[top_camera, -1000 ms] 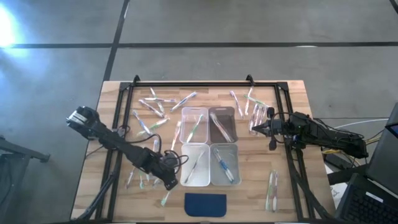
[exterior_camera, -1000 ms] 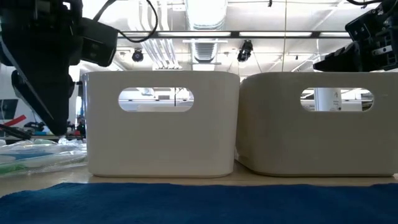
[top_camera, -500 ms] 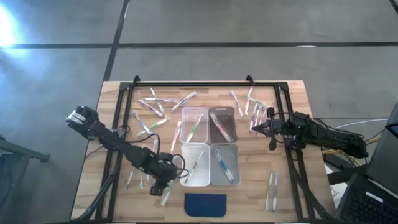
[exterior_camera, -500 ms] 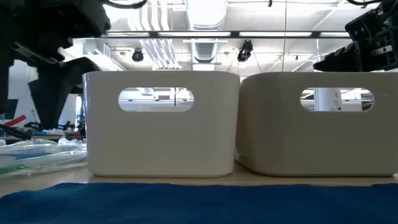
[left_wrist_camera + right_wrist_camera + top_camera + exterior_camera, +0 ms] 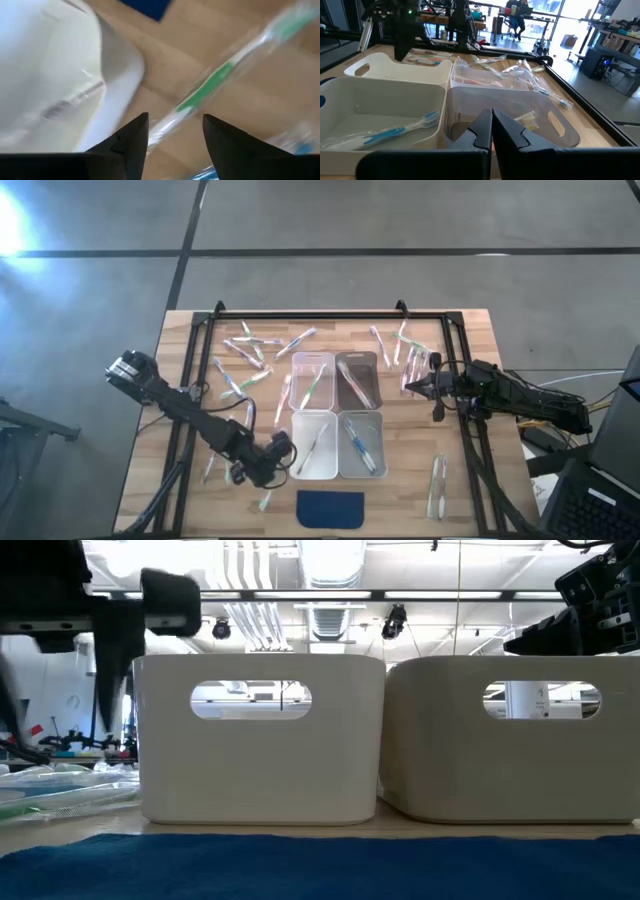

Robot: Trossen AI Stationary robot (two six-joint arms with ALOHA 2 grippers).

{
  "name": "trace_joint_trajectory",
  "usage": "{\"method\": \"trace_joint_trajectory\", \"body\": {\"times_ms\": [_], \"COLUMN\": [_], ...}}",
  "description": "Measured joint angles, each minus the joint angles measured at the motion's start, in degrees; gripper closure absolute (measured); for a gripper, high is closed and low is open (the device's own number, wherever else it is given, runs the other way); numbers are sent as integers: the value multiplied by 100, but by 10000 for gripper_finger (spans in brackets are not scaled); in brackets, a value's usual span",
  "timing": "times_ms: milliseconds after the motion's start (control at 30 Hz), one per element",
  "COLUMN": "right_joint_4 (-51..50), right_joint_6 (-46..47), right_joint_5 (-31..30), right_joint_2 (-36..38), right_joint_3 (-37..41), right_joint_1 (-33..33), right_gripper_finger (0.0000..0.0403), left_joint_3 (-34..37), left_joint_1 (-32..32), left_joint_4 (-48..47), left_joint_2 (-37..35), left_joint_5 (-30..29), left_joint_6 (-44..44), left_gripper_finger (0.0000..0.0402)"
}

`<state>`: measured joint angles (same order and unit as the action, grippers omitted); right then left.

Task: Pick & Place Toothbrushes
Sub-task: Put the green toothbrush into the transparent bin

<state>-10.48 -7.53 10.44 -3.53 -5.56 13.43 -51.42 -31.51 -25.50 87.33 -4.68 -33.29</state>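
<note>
Green-handled toothbrush (image 5: 207,87) apparently between left gripper (image 5: 172,131) jaws, apart; right gripper (image 5: 491,123) jaws together, empty.

Before me on the wooden surface (image 5: 470,480) I see four plastic bins (image 5: 336,416) set close in a square, a dark blue pad (image 5: 331,507) just beside the near pair, and a black frame (image 5: 310,314) bordering it.

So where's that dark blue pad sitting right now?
In the high view, the dark blue pad lies at the table's near edge, just below the two front bins.
</note>
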Motion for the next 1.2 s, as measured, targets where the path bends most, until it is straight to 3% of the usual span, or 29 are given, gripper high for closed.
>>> {"method": "trace_joint_trajectory", "body": {"times_ms": [200,633,1200], "right_joint_4": [0,0,2], "right_joint_6": [0,0,0], "right_joint_5": [0,0,-2], "right_joint_2": [0,0,0], "right_joint_3": [0,0,0], "right_joint_1": [0,-1,0], "right_gripper_finger": [394,394,394], "left_joint_3": [0,9,7], "left_joint_1": [-9,-295,-358], "left_joint_4": [-2,-152,483], "left_joint_2": [0,0,418], "left_joint_5": [-717,-721,-536], "left_joint_6": [-1988,-4125,-5154], "left_gripper_finger": [220,221,223]}}
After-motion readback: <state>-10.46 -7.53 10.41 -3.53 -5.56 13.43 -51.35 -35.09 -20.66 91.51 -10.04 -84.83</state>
